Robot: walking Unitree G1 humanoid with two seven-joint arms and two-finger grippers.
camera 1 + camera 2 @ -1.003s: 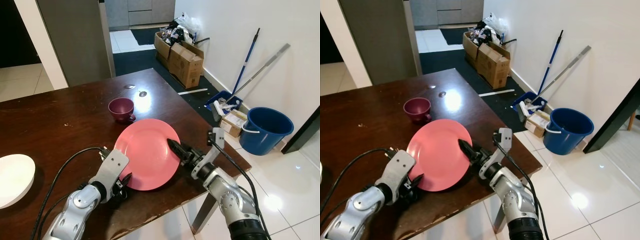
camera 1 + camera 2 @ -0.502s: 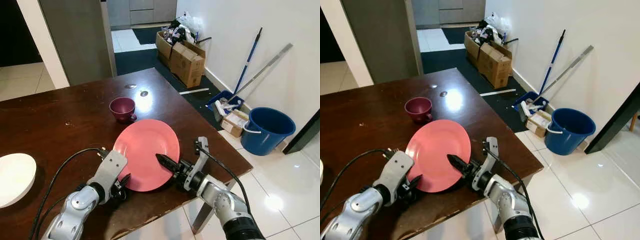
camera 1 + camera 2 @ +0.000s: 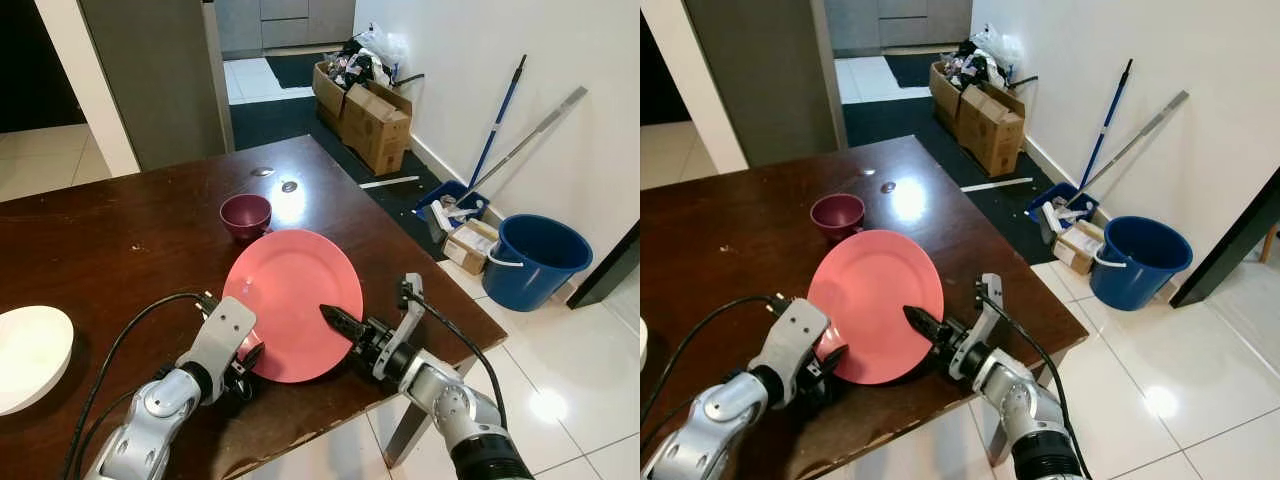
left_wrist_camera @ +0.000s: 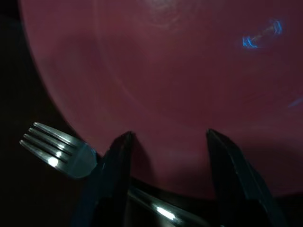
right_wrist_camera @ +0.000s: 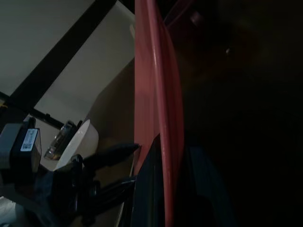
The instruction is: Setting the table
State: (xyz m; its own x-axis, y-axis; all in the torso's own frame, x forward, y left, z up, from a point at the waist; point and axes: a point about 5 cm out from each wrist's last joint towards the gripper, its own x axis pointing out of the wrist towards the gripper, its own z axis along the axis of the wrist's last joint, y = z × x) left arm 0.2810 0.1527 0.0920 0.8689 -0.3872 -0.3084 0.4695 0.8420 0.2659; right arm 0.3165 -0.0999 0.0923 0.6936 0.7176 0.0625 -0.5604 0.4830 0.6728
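1. Gripping: right hand (image 3: 335, 322), fingers clamped on near-right rim of pink plate (image 3: 290, 290); rim sits between the two fingers in right wrist view.
2. Pink plate: tilted, far edge raised, near edge down by bench (image 3: 120, 230) front; w/ right hand on it.
3. Left hand (image 3: 248, 358): at plate's near-left edge, fingers apart, tips (image 4: 118, 156) touching or just short of the rim – can't tell which.
4. Fork (image 4: 57, 153): on bench beside left hand, handle running alongside plate edge.
5. Maroon cup (image 3: 245, 214): upright, on bench just beyond plate.
6. White bowl (image 3: 30, 355): bench's left edge, well apart from plate.
7. Floor, right of bench: blue bucket (image 3: 540, 258), mop (image 3: 495, 125), cardboard boxes (image 3: 370, 120).
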